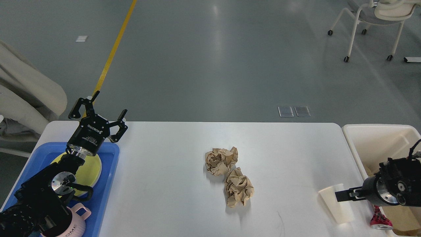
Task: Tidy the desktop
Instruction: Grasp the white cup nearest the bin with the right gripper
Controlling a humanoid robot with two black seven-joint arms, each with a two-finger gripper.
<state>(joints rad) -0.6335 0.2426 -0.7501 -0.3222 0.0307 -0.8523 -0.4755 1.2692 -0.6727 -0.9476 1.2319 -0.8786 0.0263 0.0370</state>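
The white desktop (164, 171) holds two crumpled brown paper balls, one (221, 160) at the centre and one (238, 187) just in front of it. A white paper cup (340, 212) lies on its side at the front right, next to a crushed red can (380, 221). My right gripper (340, 196) points almost straight down, its dark fingers over the cup's upper part; I cannot tell the fingers apart. My left gripper (98, 112) is open and empty above the far edge of the blue tray (107, 191).
A cream-white bin (371, 141) with brown paper in it stands off the table's right end. The blue tray holds a yellow plate (92, 169) and a pink mug (79, 223). A wheeled chair (368, 19) stands on the floor at the far right.
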